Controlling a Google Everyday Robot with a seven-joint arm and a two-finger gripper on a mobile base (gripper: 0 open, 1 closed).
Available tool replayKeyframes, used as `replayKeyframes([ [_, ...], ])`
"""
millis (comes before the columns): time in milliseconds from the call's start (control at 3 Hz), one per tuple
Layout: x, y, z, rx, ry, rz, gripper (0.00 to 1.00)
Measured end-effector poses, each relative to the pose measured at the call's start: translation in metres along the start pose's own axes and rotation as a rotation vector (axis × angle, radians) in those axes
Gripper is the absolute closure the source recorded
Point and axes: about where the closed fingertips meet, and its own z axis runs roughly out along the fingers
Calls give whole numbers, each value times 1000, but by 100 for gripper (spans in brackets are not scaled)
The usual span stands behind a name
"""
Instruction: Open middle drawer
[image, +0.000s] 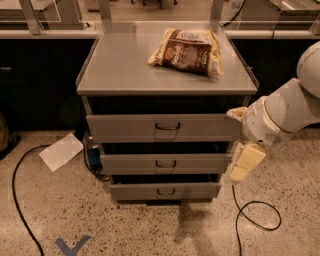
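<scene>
Cabinet (130, 65) is the big thing, a grey metal unit with three drawers, and the whole of it sits off to the left of the gripper (245, 164). Next biggest is the white robot arm (285, 112), which comes in from the right edge and ends above the gripper, so the cream gripper hangs pointing down by the cabinet's right side. The gripper is wide open, and nothing shows in its hold. The top drawer (200, 127) is up and to the left of it. The middle drawer (130, 163) is right beside it at the same height, its right end just next to the gripper, though I can't say if they touch. That drawer's front has a dark gap above it, and its little dark loop handle (165, 163) is well off to the left of the gripper, untouched. The bottom drawer (135, 191) is down and left. A brown snack bag (186, 51) lies on the cabinet top, well above the gripper and to its left. A sheet of paper (61, 151) lies on the floor far to the left, and a black cable (255, 215) loops on the floor just below the gripper.
</scene>
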Motion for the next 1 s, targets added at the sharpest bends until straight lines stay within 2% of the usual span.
replayKeyframes([
  [333,0,4,13,20,-35,-2,0],
  [1000,21,15,128,-4,-146,58,0],
])
